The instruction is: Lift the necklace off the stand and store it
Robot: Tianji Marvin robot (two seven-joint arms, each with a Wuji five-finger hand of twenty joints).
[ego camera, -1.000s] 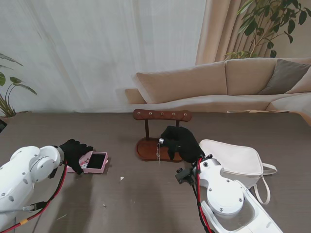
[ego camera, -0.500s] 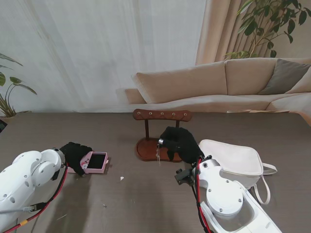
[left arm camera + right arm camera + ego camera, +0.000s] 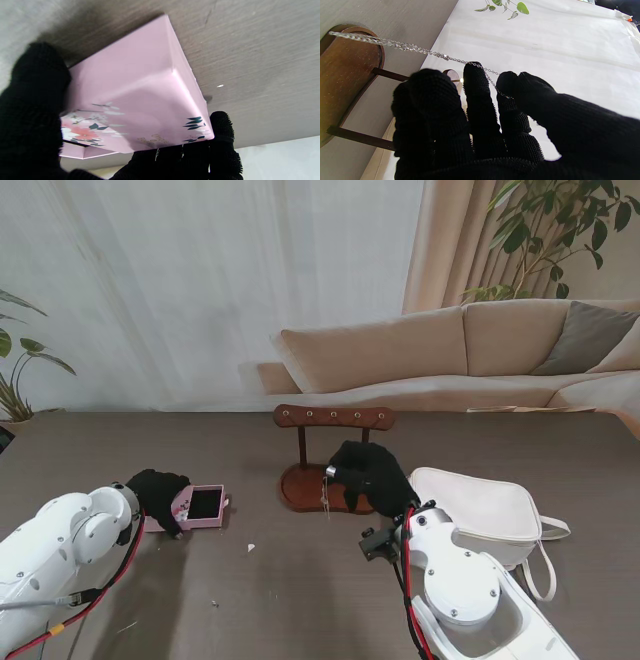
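Stand camera looks down; wrist cameras close along fingers (image 3: 477,82)

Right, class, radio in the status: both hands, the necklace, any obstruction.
Left hand gripping open pink gift box. Right hand pinching thin silver chain necklace beside brown wooden stand. White handbag lies right.

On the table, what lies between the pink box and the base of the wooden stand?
In the stand's view, only bare table top lies between the pink box and the wooden stand; a small white scrap sits nearer to me.
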